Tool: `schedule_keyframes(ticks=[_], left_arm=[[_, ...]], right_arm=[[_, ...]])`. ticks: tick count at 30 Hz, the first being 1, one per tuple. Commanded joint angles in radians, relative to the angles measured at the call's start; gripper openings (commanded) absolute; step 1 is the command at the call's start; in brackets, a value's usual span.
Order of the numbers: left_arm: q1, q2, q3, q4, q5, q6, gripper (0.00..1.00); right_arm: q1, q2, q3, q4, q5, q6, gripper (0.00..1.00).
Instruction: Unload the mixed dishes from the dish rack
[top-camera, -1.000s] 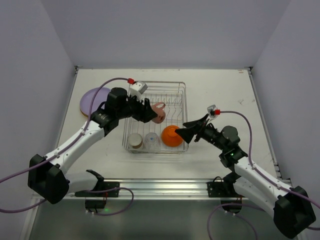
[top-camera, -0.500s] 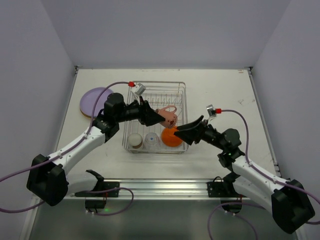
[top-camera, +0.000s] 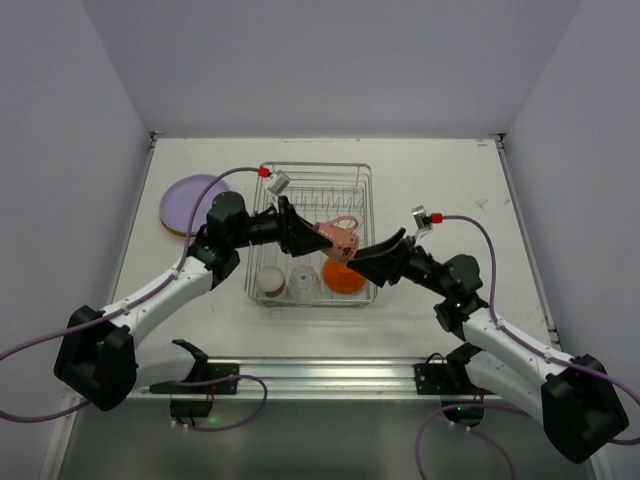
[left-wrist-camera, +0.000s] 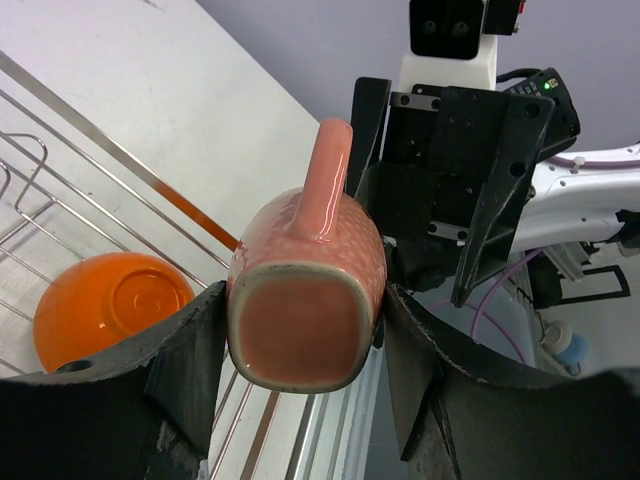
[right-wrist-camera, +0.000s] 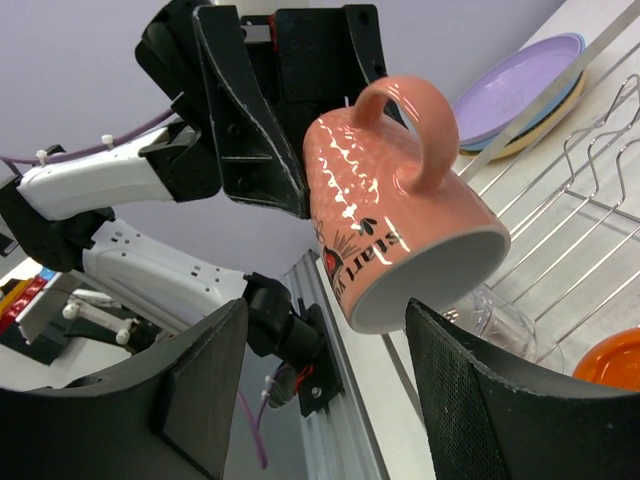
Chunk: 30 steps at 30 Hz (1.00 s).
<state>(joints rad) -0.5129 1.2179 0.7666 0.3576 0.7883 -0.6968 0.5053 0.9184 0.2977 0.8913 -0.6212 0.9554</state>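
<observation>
Pink mug (right-wrist-camera: 400, 215), glossy, dimpled, black-lettered

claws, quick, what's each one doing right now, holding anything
Left claw: closed on the pink mug, gripping its base end.
Right claw: open, straddling the mug's rim end, not clamped on it.

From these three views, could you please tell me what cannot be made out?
- The plates under the lavender plate: top view, covered by it and the left arm.
- The mug: right wrist view, its print curves out of sight.
- The mug's inside: left wrist view shows only its base.
- The glass: top view, too small.
</observation>
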Motion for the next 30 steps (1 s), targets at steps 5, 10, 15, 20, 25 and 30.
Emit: schedule_keyframes(ticks=[5, 10, 15, 20, 25, 30], left_arm=[[-0.012, 0.020, -0.012, 0.152, 0.055, -0.053, 0.00], [-0.019, 0.022, -0.013, 0.150, 0.051, -0.044, 0.00], [-0.027, 0.029, -0.018, 0.156, 0.061, -0.044, 0.00], [-0.032, 0.034, -0.020, 0.159, 0.072, -0.041, 0.00], [-0.032, 0.035, -0.018, 0.158, 0.075, -0.041, 0.00], [-0.033, 0.046, -0.015, 0.167, 0.100, -0.052, 0.00]], right_arm=[[0.010, 0.000, 0.043, 0.069, -0.012, 0.020, 0.59], [0.012, 0.008, 0.055, 0.077, -0.015, 0.025, 0.50], [0.012, 0.019, 0.066, 0.093, -0.020, 0.042, 0.43], [0.013, 0.020, 0.073, 0.097, -0.023, 0.048, 0.33], [0.013, 0.017, 0.077, 0.094, -0.026, 0.046, 0.18], [0.013, 0.016, 0.084, 0.080, -0.031, 0.045, 0.00]])
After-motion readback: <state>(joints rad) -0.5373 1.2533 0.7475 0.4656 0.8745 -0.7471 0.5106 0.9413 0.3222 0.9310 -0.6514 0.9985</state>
